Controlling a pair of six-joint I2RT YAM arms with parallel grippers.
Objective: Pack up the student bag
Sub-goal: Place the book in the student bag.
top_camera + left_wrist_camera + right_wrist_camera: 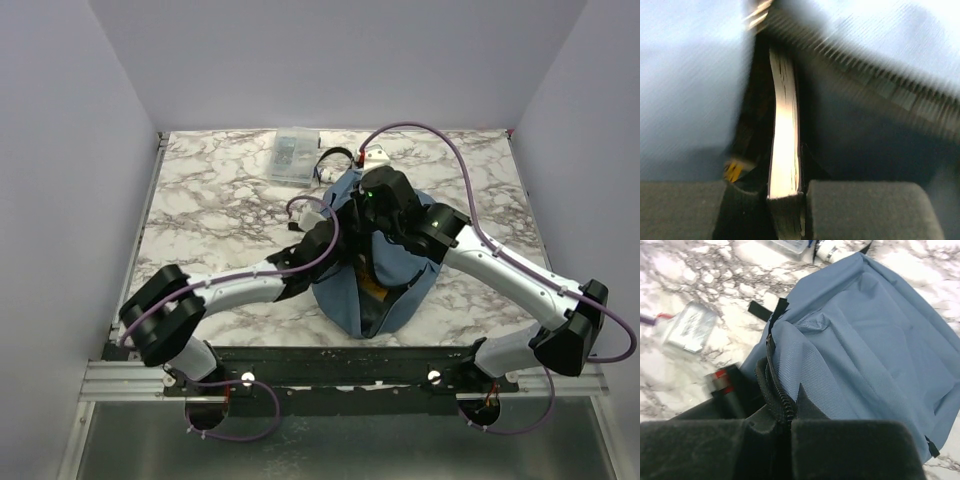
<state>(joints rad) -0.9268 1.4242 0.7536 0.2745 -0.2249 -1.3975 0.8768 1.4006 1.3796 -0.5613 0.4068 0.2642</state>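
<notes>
The student bag (400, 275), dusty blue with a black zip, stands in the middle of the table with its opening facing the arms. My left gripper (786, 210) is shut on a thin book (784, 125), gripped by its spine end, with the pale page edge running into the bag's dark inside (855, 130). My right gripper (785, 430) is shut on the bag's zip edge (771, 385) and holds that side of the opening up. From above, both grippers meet over the bag's top, left gripper (345, 235) and right gripper (372, 212). Something orange-brown (375, 288) shows inside the opening.
A small clear plastic box (293, 157) lies at the back of the marble table (210, 200), next to a black strap (335, 155). A small silvery camera sits on my left wrist. Grey walls close in the table on three sides.
</notes>
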